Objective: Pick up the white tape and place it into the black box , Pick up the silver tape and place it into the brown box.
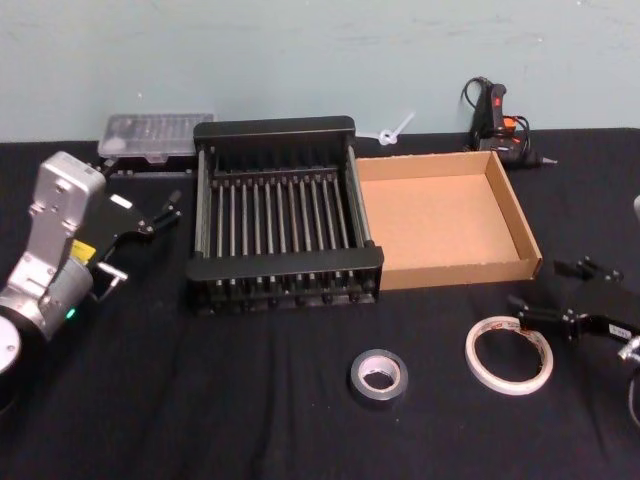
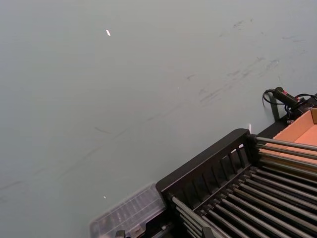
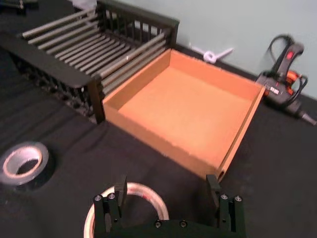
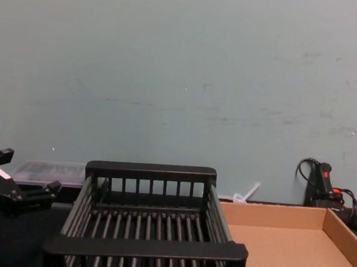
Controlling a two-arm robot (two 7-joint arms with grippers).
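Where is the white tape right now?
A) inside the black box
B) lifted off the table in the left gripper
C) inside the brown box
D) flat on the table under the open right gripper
D: the white tape lies on the table beneath the open right gripper, outside both boxes.

- 2 tapes: one white tape point(image 1: 508, 354), one silver tape point(image 1: 378, 375)
- 2 boxes: black box point(image 1: 280, 272), brown box point(image 1: 519, 219)
- 1 glue gun point(image 1: 496, 117)
- 1 clear case point(image 1: 155, 137)
- 2 grippers: left gripper point(image 1: 172, 209), right gripper point(image 1: 546, 287)

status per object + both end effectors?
white tape: flat on the table, right end effector open over its edge
silver tape: flat on the table, untouched
black box: empty
brown box: empty
left end effector: open, beside the black box
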